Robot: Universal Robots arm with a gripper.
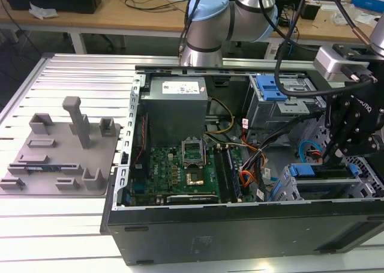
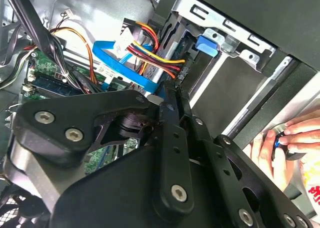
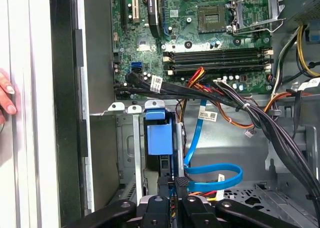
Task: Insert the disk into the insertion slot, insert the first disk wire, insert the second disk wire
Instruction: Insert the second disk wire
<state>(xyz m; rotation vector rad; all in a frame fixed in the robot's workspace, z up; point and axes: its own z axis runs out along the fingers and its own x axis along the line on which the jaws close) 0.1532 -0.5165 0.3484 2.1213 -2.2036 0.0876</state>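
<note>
The disk sits inside the insertion slot (image 1: 324,188), the low grey cage at the case's front corner on the exterior view's right. Its blue carrier (image 3: 159,138) shows between the cage rails (image 3: 137,153); the drive's body is hidden. My gripper (image 3: 176,189) hangs over the cage's open end, its fingers drawn close on a black wire plug (image 3: 180,181) with red, yellow and orange leads (image 2: 150,50). In the second wrist view the gripper (image 2: 169,92) points at that plug by the cage. A blue flat cable (image 3: 215,174) loops beside it; where it ends is hidden.
Thick black cable bundles (image 3: 260,120) cross between the motherboard (image 1: 180,165) and the cage. A taller grey bay with a blue latch (image 1: 270,90) stands behind. A person's hands hold a small dark object beyond the case's outer edge. A grey fixture plate (image 1: 60,153) lies on the exterior view's left.
</note>
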